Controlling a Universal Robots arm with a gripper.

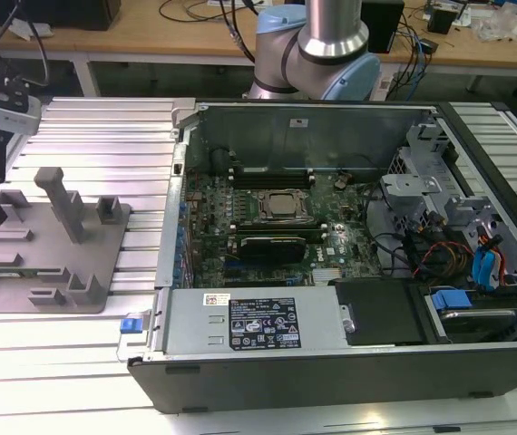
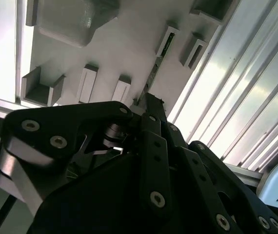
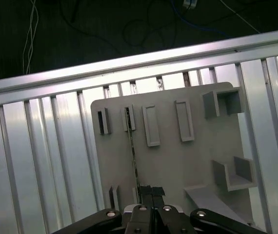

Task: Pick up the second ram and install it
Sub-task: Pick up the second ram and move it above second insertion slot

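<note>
First wrist view: gripper [image 3: 152, 189] sits well above grey holder plate [image 3: 170, 163], fingertips [image 3: 146, 191] look pressed together w/ no gap, only lined up in view with near end of the second ram [image 3: 133, 151], which stands on edge in the plate's slots. It's not actually pinched. Pick-up step, judging by this; next needs firm square hold, straight lift
</note>
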